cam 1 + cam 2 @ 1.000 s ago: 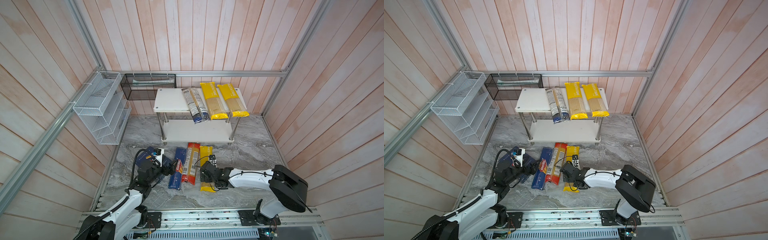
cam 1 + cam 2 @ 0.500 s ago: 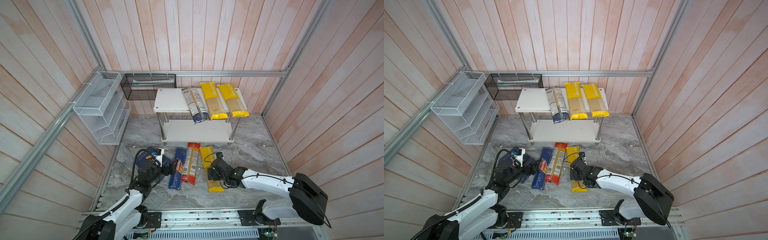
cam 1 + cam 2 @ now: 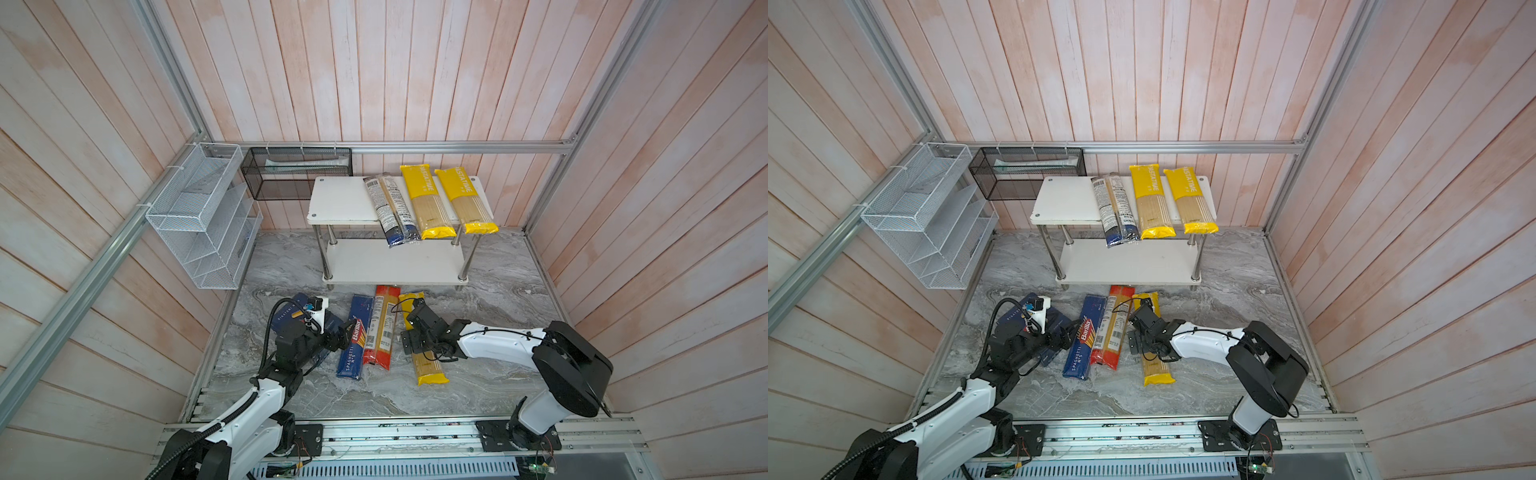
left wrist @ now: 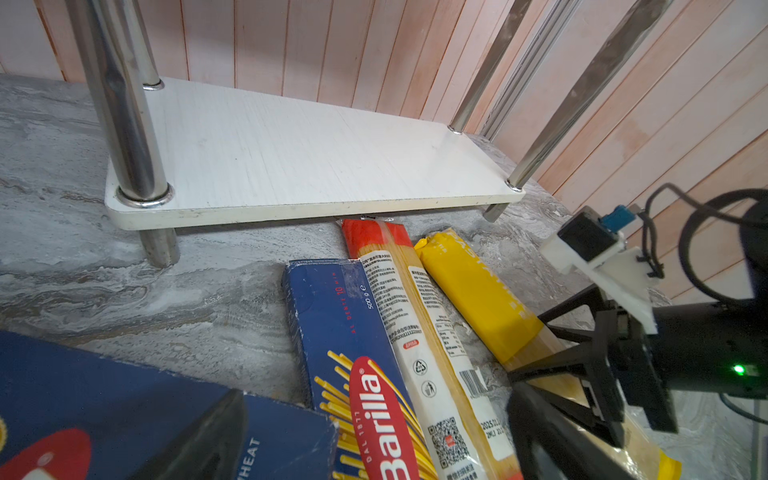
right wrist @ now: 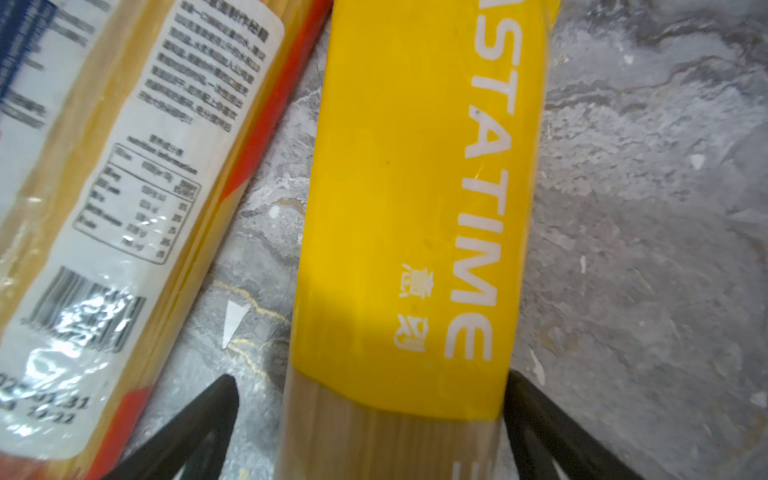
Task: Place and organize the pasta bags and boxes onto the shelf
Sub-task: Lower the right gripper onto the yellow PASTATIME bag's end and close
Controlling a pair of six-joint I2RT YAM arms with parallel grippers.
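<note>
The shelf (image 3: 340, 200) stands at the back. Its top board carries two slim clear bags (image 3: 392, 208) and two yellow bags (image 3: 446, 201), while the lower board (image 4: 291, 158) is bare. On the floor in front lie the wide blue box (image 3: 291, 309), the narrow spaghetti box (image 3: 352, 347), the red-ended bag (image 3: 384, 328) and a yellow bag (image 3: 430, 368). My right gripper (image 5: 374, 415) is open and straddles that yellow bag (image 5: 415, 208); one finger touches the bag's edge. My left gripper (image 4: 374, 440) hangs open low over the two boxes, holding nothing.
A white wire-mesh organizer (image 3: 199, 216) hangs on the left wall and a black mesh basket (image 3: 297, 172) on the back rail. Wooden walls close in three sides. The shelf's chrome posts (image 4: 124, 124) stand close behind the floor items.
My right arm swung out to the right and came back over the yellow floor bag, whose near end has shifted slightly right. The left arm has not moved.
</note>
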